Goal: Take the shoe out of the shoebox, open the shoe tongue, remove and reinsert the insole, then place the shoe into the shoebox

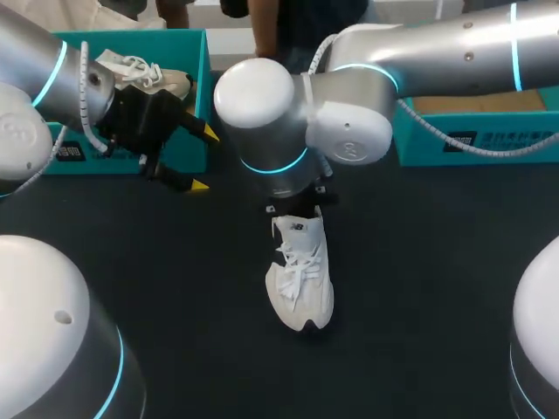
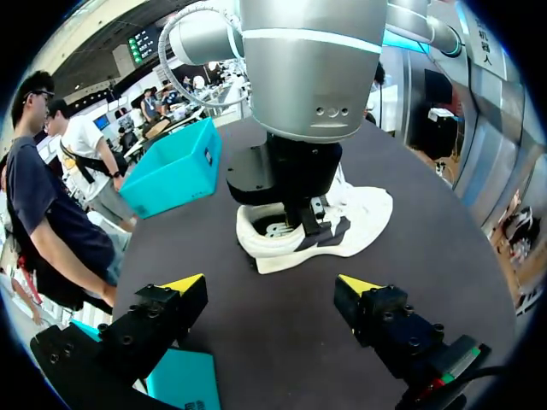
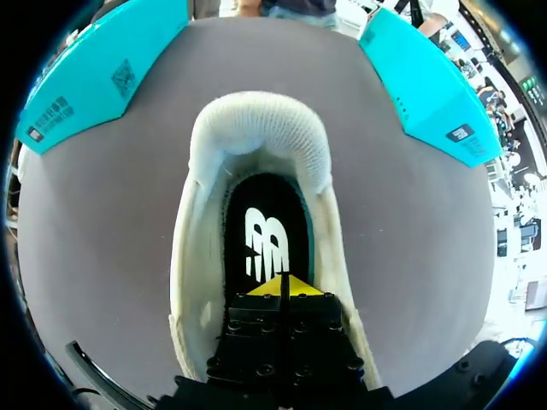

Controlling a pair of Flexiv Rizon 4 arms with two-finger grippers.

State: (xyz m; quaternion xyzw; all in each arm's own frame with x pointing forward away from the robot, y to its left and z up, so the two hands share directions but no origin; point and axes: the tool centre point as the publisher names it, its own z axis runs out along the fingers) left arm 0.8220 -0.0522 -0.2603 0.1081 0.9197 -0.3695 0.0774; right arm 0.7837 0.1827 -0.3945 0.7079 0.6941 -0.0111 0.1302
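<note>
Mid-table, white shoe [image 1: 301, 284] lay upright on its sole, toe toward the near edge, well apart from the teal shoebox [image 1: 203, 83] at far left; set out in the open, presumably so either arm could reach it. Right gripper [image 3: 282, 289] stood down inside the shoe's collar, yellow tips pressed together over the black insole [image 3: 265, 205]. Whether they pinched its edge, I could not make out. Left gripper [image 2: 272, 290] hung left of the shoe, fingers wide apart, holding nothing. Head camera hid the right fingers beneath the wrist; both wrist cameras showed them.
</note>
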